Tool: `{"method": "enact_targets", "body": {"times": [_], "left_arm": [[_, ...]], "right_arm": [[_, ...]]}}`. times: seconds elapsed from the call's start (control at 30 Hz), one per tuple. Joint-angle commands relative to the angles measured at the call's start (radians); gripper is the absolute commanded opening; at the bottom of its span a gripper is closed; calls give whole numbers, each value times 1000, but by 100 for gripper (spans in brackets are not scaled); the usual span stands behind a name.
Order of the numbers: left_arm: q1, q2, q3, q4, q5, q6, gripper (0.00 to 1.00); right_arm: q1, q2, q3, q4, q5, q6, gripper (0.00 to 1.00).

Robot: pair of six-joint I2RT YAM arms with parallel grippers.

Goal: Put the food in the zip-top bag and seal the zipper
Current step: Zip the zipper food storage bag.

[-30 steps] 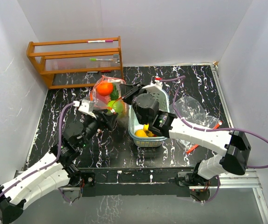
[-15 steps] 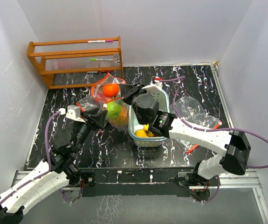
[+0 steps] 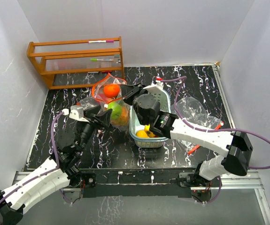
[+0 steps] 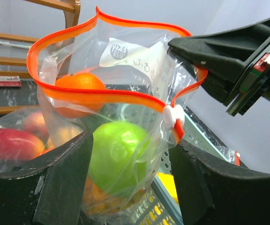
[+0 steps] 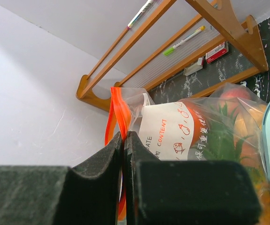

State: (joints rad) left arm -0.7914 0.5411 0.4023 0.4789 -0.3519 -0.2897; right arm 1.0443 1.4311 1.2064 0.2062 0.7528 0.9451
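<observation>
The zip-top bag (image 4: 125, 93), beside the teal basket (image 3: 137, 137) and already holding an orange (image 4: 78, 84) and green apple (image 4: 118, 154), hangs from the right fingers (image 5: 116, 159), clamped on its rim. The left fingers (image 4: 62, 173) are still open but closing on the white slider at the unsealed mouth. Yellow fruit (image 3: 142, 133) stays in the basket as the left gripper goes to zip the bag.

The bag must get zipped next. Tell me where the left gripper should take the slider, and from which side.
Pinch the white slider across its two sides, from the side facing the left gripper. It sits at the end of the orange zipper, and the right gripper pinches the bag rim beyond it, probably steadying it.
</observation>
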Motion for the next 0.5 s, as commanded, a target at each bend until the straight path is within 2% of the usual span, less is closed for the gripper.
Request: {"method": "enact_targets", "body": {"times": [0.0, 0.13, 0.2, 0.3, 0.4, 0.47], "left_arm": [[0, 16, 15, 137, 23, 16, 62], [0, 39, 30, 155, 20, 39, 56], [0, 49, 30, 165, 29, 42, 48], [0, 68, 27, 177, 51, 46, 29], [0, 74, 24, 191, 75, 56, 0], [0, 57, 37, 169, 102, 82, 0]], "right_arm": [[-5, -15, 25, 55, -1, 11, 8], [-4, -19, 15, 53, -2, 12, 8], [-4, -23, 12, 53, -1, 12, 8], [-4, -30, 7, 50, 1, 10, 8], [-4, -38, 1, 44, -1, 11, 8], [-4, -52, -15, 37, -1, 12, 8]]}}
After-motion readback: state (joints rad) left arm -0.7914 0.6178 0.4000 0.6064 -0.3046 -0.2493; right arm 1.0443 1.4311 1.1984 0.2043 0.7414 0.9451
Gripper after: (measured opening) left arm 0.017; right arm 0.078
